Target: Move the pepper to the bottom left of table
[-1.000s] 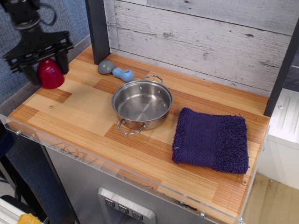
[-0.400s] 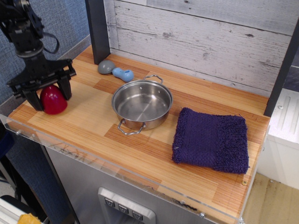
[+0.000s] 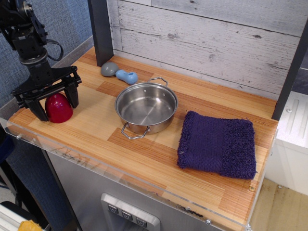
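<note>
The dark-red pepper [image 3: 58, 109] rests on the striped wooden table [image 3: 96, 139] at its front left corner. My gripper [image 3: 58, 108] comes down from above with one black finger on each side of the pepper, close against it, so it looks shut on the pepper. The arm rises to the upper left of the view.
A steel pot [image 3: 146, 107] with two handles stands in the middle of the table. A blue-grey toy [image 3: 119, 73] lies behind it near a dark post [image 3: 99, 29]. A purple towel [image 3: 218, 144] lies at the right. The clear acrylic edge [image 3: 96, 166] runs along the front.
My gripper has come down and slightly right with the pepper, from above the left edge to the table top, where the pepper now rests.
</note>
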`<state>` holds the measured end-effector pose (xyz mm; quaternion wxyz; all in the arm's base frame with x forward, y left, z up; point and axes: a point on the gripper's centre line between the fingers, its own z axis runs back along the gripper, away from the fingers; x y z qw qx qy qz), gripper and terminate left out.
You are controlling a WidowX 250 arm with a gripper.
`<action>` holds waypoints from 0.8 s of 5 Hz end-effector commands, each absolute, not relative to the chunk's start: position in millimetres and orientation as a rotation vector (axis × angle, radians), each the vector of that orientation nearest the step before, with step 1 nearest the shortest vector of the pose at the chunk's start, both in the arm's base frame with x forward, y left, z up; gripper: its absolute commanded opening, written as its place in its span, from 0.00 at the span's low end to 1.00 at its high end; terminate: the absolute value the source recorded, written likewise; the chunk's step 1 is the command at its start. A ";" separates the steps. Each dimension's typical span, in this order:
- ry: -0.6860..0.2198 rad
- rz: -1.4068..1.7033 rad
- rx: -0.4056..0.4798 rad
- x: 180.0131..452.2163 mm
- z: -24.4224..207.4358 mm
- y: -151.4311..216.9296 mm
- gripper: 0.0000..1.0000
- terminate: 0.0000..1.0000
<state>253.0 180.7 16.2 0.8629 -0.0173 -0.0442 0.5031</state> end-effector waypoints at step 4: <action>-0.254 1.030 -0.053 251.0 81.1 184.9 1.00 0.00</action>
